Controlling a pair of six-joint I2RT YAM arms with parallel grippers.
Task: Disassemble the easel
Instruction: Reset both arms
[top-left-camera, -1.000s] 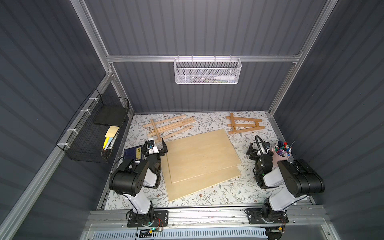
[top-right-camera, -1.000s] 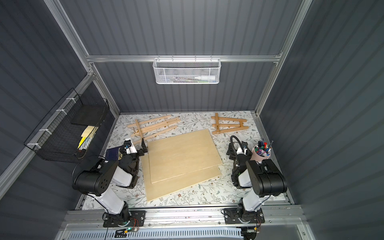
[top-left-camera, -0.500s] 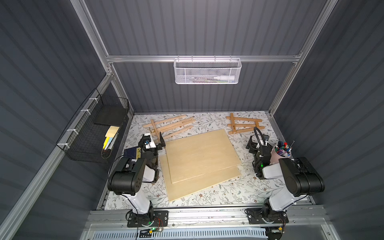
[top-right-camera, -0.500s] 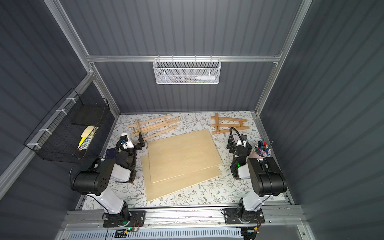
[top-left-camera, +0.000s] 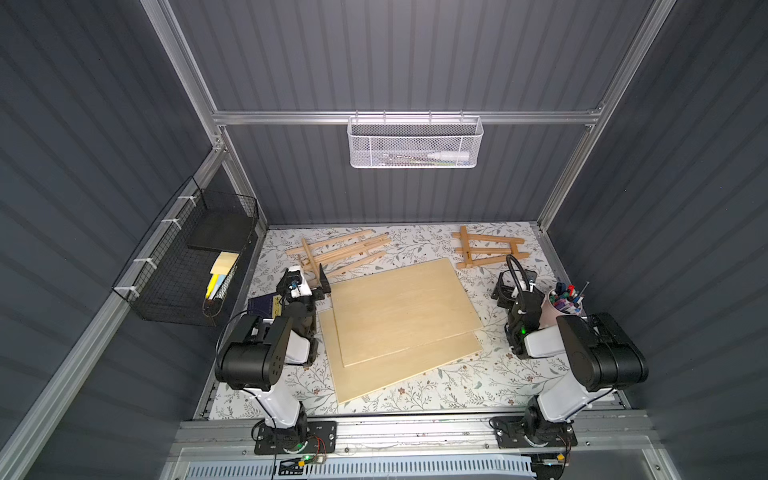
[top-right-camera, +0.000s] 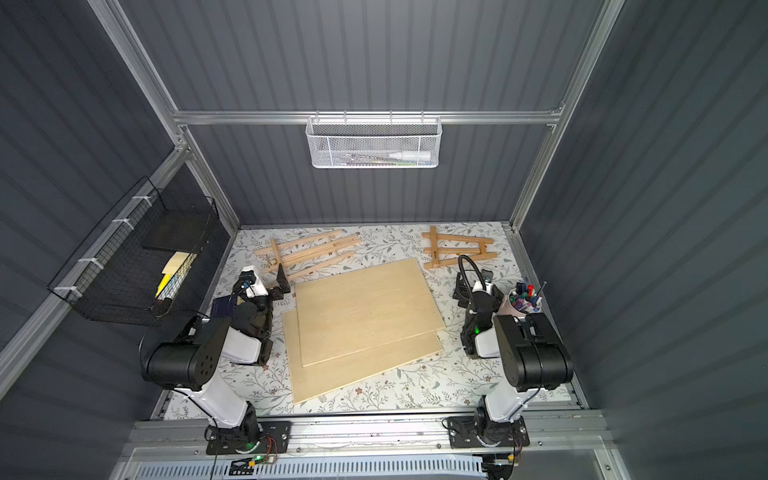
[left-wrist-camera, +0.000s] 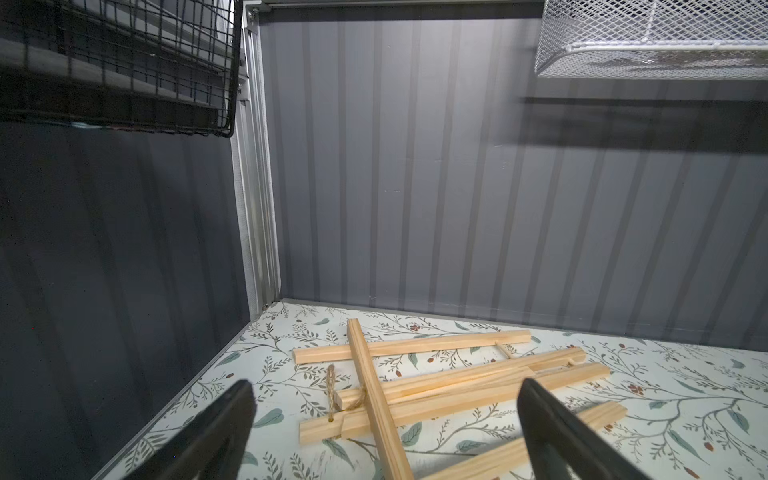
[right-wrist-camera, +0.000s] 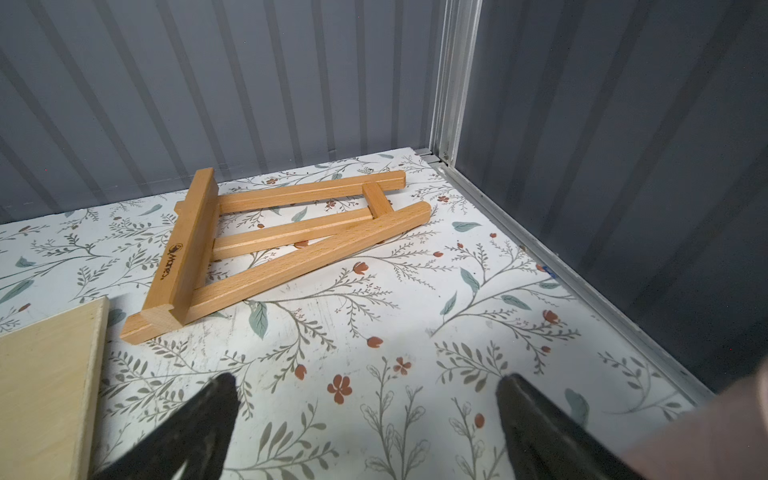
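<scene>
Pale pine, folded flat, a slatted easel (top-left-camera: 345, 250) is lying at the back left of the floral-patterned table (top-left-camera: 436, 395), with the left gripper (left-wrist-camera: 384, 388) hovering just short of it, jaws spread wide. Toward the back right, a darker beech easel (top-left-camera: 466, 249) is lying folded, the right gripper (right-wrist-camera: 368, 380) hanging near it, equally spread.

I am seeing open floral-patterned table (right-wrist-camera: 478, 291) lying between my right hand (right-wrist-camera: 368, 382) and the orange-brown wooden easel (right-wrist-camera: 291, 232). A pink cup of pens (top-left-camera: 550, 313) is crowding that hand's outer side. Two stacked pale plywood boards (top-left-camera: 399, 316) are filling the middle, their corner sitting just beside my left hand (left-wrist-camera: 384, 388).
</scene>
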